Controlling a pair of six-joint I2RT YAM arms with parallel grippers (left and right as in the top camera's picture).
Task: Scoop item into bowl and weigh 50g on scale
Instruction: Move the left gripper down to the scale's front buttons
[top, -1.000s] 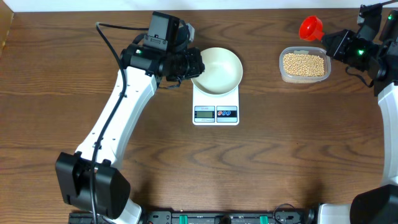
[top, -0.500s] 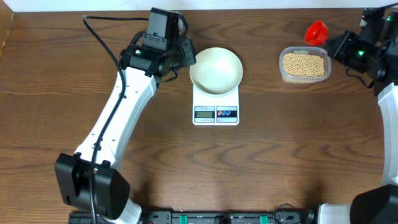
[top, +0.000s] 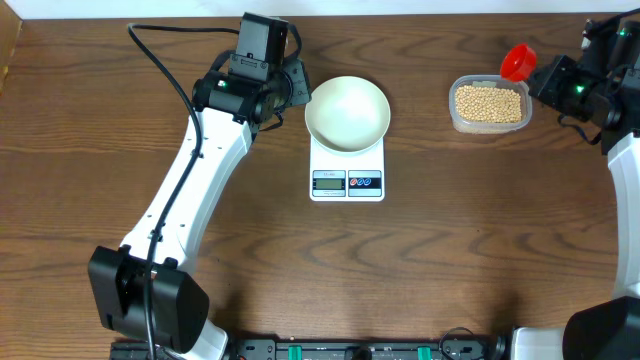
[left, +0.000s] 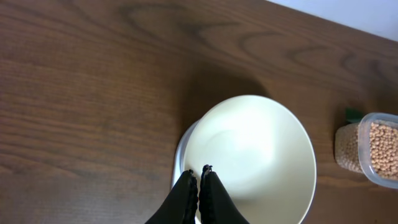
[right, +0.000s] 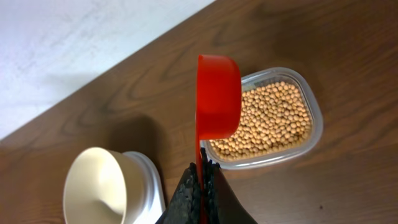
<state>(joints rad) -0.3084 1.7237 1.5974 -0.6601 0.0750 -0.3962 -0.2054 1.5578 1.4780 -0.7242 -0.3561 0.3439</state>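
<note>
Your right claw (right: 200, 167) is clamped on the thin handle of a red plastic scoop (right: 217, 93). The scoop's long axis runs straight out from the fingertips, cup end farthest from you; whether the cup holds anything cannot be told. Just past and below that cup sits the clear rounded-rectangular plastic tub (right: 316, 115), filled with the small round pale-tan beans (right: 273, 121). From above, the cup hangs by the tub's back corner, so the coming dip likely takes you down and a little toward the middle of the tub. Your right arm is plainly the nearer one to the beans. Farther off, well apart from the tub, the round plain white bowl (top: 347, 112) stands empty on the small white rectangular digital scale (top: 347, 172), which rests on the brown wooden worktop (top: 450, 260). Beyond that, your left claw (left: 199, 175) is closed on nothing, near the bowl's rim. The scale's grey display (top: 329, 181) is too small to read, and no brand or label can be made out
</note>
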